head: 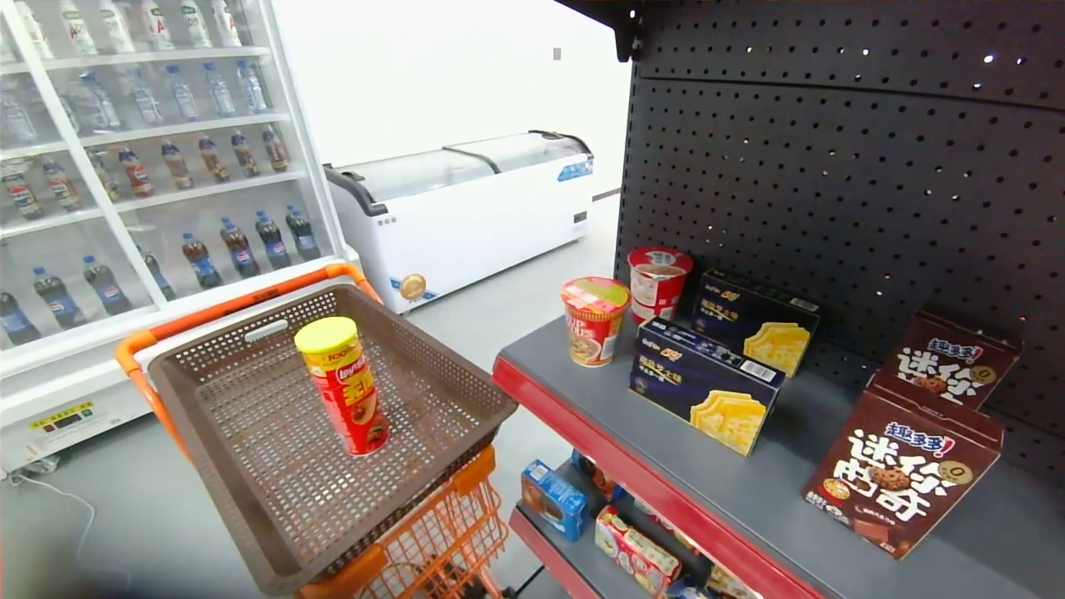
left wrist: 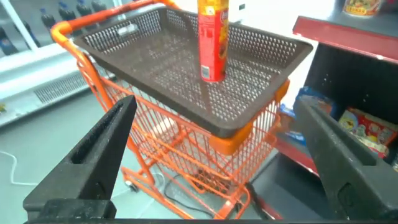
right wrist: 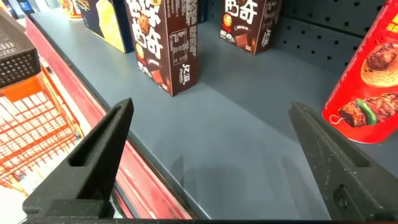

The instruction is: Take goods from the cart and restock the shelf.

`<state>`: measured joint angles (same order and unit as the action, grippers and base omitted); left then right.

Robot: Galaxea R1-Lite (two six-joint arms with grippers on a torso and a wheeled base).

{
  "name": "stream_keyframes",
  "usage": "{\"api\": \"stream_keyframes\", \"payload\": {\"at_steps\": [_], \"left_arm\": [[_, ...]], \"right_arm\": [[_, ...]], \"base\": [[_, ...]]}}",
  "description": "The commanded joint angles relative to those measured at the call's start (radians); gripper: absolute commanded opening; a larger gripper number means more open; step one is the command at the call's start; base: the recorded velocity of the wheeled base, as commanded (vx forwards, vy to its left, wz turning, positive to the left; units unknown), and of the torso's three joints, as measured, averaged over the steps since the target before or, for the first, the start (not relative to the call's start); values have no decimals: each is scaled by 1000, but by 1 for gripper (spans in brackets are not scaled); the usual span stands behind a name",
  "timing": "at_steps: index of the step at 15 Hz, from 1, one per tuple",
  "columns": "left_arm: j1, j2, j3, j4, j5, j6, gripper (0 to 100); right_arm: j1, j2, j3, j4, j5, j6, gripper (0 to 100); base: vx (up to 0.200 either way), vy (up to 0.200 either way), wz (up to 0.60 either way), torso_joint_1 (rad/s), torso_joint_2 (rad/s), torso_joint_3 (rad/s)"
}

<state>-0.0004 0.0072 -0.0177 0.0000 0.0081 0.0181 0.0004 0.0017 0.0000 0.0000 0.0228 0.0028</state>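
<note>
A red chip can (head: 345, 387) with a yellow lid stands upright in the brown basket (head: 250, 466) on top of the orange cart. In the left wrist view my left gripper (left wrist: 211, 162) is open, apart from and on the near side of the basket (left wrist: 155, 62) and its can (left wrist: 212, 40). My right gripper (right wrist: 211, 168) is open with nothing between its fingers, over a bare patch of the grey shelf (right wrist: 236, 137). A second red can (right wrist: 370, 93) stands on the shelf beyond one finger, and two brown cookie boxes (right wrist: 163, 43) (right wrist: 249, 25) stand farther along.
On the shelf (head: 574, 391) stand two cup noodles (head: 592, 320), two blue boxes (head: 707, 387) and brown boxes (head: 903, 466), with a black pegboard (head: 832, 166) behind. A lower shelf holds small packs (head: 553, 499). A drinks cooler (head: 141, 166) and chest freezer (head: 466, 208) stand behind the cart.
</note>
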Motion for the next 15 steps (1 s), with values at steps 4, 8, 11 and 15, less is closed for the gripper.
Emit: {"api": "stream_keyframes", "payload": {"at_steps": [4,8,11,15], "left_arm": [[-30,335,-386,101,1,74,100],[-16,755,-541,31,23,69,100],[68,1083,-590,-138,-10,72,100],[109,1435,-558,-440,-112,62,100]], "right_arm": [[1,0,0,0,0,0,100],[1,0,0,0,0,0,100],[1,0,0,0,0,0,100],[1,0,0,0,0,0,100]], "base": [[0,0,0,0,0,0],[0,0,0,0,0,0],[0,0,0,0,0,0],[0,0,0,0,0,0]]}}
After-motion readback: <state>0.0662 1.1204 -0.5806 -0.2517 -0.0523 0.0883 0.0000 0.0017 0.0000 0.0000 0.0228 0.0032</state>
